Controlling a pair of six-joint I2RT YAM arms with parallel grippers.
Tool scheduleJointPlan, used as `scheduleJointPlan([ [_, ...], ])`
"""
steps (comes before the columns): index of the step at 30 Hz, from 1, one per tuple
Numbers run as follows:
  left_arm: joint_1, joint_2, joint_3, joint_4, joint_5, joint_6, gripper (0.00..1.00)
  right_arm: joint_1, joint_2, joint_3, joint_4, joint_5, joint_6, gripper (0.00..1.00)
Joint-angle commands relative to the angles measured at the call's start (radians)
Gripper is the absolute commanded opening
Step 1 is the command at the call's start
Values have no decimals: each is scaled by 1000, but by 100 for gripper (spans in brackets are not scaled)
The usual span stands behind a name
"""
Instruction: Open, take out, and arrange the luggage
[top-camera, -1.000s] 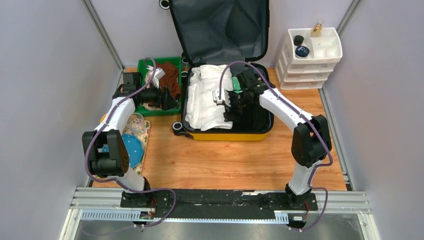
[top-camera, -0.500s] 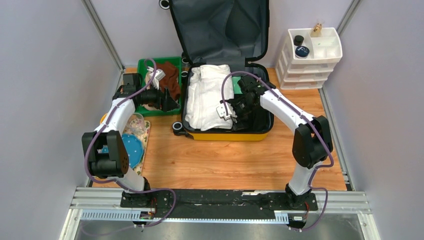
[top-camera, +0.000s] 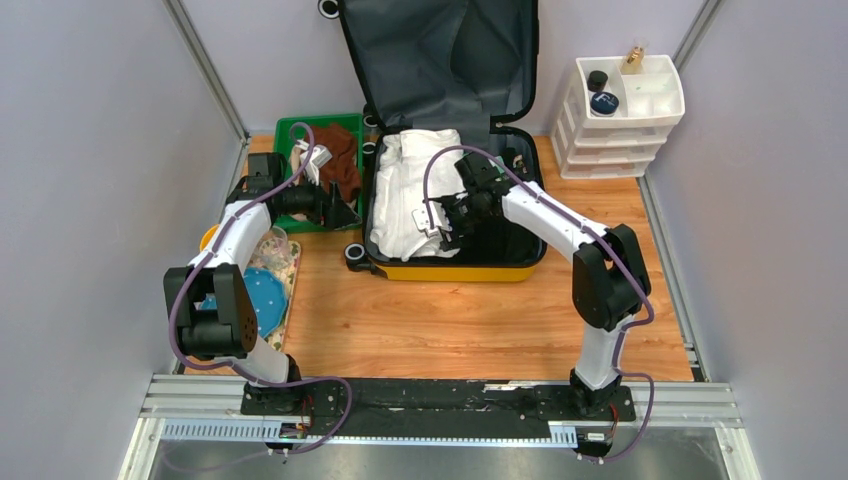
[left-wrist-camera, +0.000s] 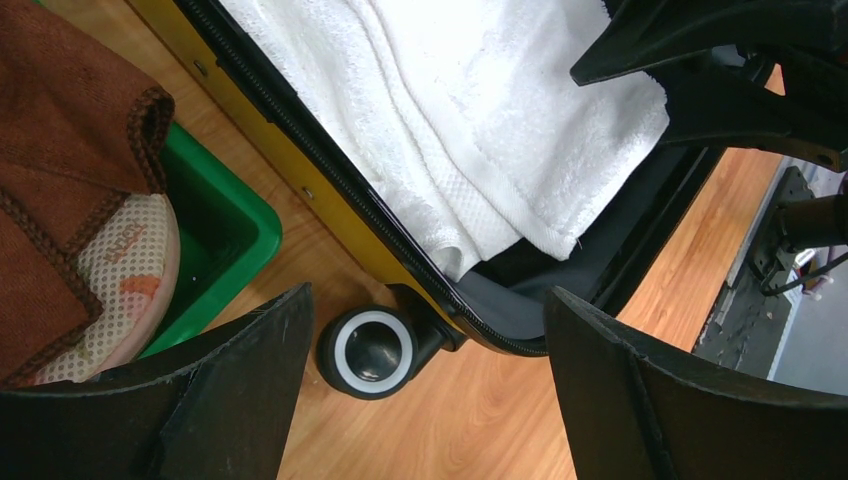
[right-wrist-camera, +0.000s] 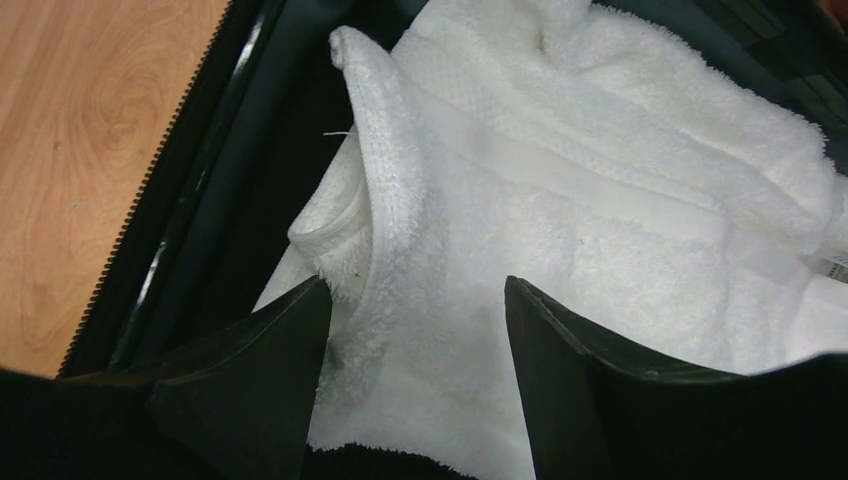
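The luggage (top-camera: 460, 271) is lying open on the wooden table (top-camera: 450, 330). Its lid (top-camera: 440, 60) is leaning up against the back wall, so it is not falling shut. A big white towel (top-camera: 410, 200) is lying folded in the left half of the bottom part, and it is not out yet.

The right gripper (right-wrist-camera: 417, 295) is reaching down into the luggage from the right side. Its two fingers are standing apart with a thick bit of towel between them, close to the towel's near corner. As far as the wrist view is showing, they are not squeezing it. The arm looks like it is getting ready to pinch there, because a fat fold is giving the fingers something to bite on.

The left gripper (left-wrist-camera: 428, 295) is hanging wide open and holding nothing. It is hovering over the gap between the green tray (left-wrist-camera: 225, 235) and the luggage, just above a black wheel (left-wrist-camera: 367, 352). It is probably parked out there so the two arms are not bumping.

A brown cloth (left-wrist-camera: 70, 150) is lying in the tray, so the tray looks like the place where soft things are going. The towel is floppy, so it may be slipping out if only a thin edge is caught
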Motion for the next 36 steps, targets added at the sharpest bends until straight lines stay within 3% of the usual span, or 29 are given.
scheduleJointPlan([
  [1,-3,-46,-5,8,3,20,92,17,3,37,96,-9,60,68],
  [5,-5,-46,-3,11,2,22,92,20,15,45,77,-4,25,61],
  [9,-5,-49,-3,4,2,29,92,22,14,60,-51,1,-36,54],
  [15,-5,-51,-3,-1,2,38,92,15,-52,8,-214,-6,-191,75],
  [18,-5,-45,-3,3,6,31,92,14,-60,5,-265,-3,-242,80],
  [22,-5,-40,-8,17,8,15,92,17,-34,-1,-204,23,-235,80],
  [28,-3,-40,-9,16,6,12,92,43,33,48,-99,65,-173,69],
  [36,-3,-46,-6,-6,0,35,92,55,29,62,13,67,-75,40],
])
